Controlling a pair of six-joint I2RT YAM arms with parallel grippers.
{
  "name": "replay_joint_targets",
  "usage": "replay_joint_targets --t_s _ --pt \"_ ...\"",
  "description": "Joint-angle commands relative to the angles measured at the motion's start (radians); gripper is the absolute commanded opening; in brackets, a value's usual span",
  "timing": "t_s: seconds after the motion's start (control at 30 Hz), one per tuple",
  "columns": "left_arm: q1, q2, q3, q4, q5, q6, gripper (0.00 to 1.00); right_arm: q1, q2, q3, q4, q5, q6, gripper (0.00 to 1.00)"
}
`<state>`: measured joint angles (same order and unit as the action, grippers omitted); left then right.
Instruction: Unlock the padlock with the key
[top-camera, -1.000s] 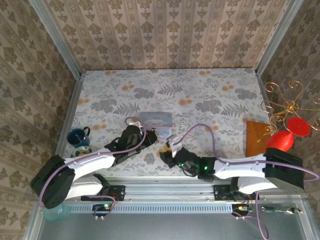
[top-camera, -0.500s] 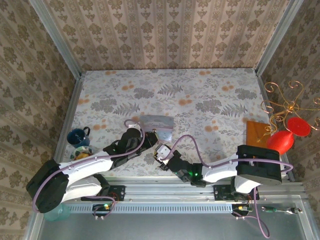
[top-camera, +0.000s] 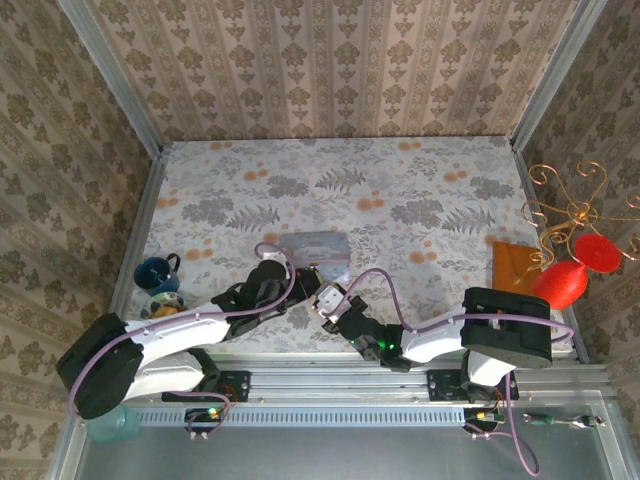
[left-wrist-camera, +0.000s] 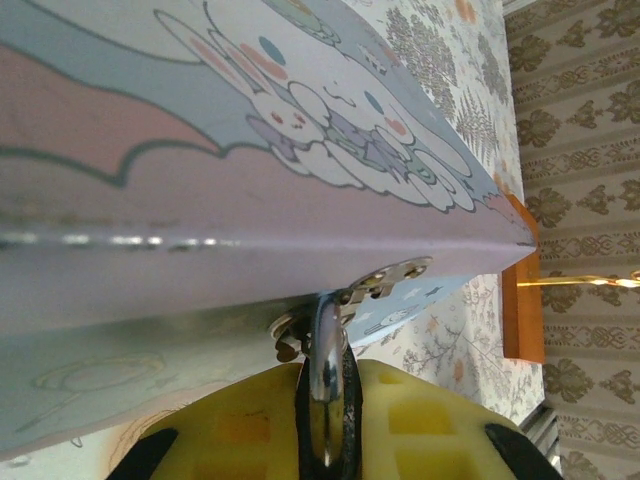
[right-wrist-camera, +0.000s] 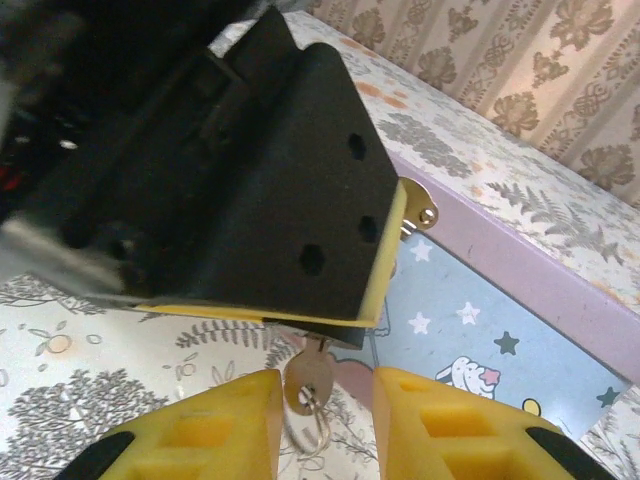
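The pale blue cartoon tin (top-camera: 318, 246) lies mid-table. The dark padlock (right-wrist-camera: 335, 333) hangs from its hasp by a silvery shackle (left-wrist-camera: 327, 365). My left gripper (left-wrist-camera: 325, 440) is shut on the padlock's body, yellow pads on both sides. In the right wrist view its black fingers (right-wrist-camera: 250, 180) cover most of the lock. The small pale-gold key (right-wrist-camera: 309, 383) sticks out of the padlock's underside, a thin wire ring hanging from its head. My right gripper (right-wrist-camera: 325, 425) is open around the key head, which sits close to the left pad with a gap on the right. From above, both grippers (top-camera: 318, 292) meet at the tin's near edge.
A blue mug (top-camera: 155, 272) and a small dish (top-camera: 165, 303) stand at the left edge. An orange wooden block (top-camera: 515, 275), a red object (top-camera: 565, 282) and a gold wire ornament (top-camera: 570, 205) are at the right. The floral tabletop behind the tin is open.
My right gripper has turned at the padlock and now brackets the key. The left gripper and the tin shifted slightly.
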<state>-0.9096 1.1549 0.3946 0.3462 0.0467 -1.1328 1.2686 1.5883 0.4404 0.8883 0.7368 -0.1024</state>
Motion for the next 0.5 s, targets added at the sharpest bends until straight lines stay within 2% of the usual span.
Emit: replay_joint_targets --t_s 0.0,0.47 --pt "-0.016 0.005 0.017 0.096 0.005 0.007 0.0 -0.006 0.02 -0.008 0.05 0.061 -0.008 0.31" --pt "-0.037 0.029 0.038 0.117 0.012 0.008 0.0 -0.011 0.07 0.013 0.06 0.108 0.02 0.26"
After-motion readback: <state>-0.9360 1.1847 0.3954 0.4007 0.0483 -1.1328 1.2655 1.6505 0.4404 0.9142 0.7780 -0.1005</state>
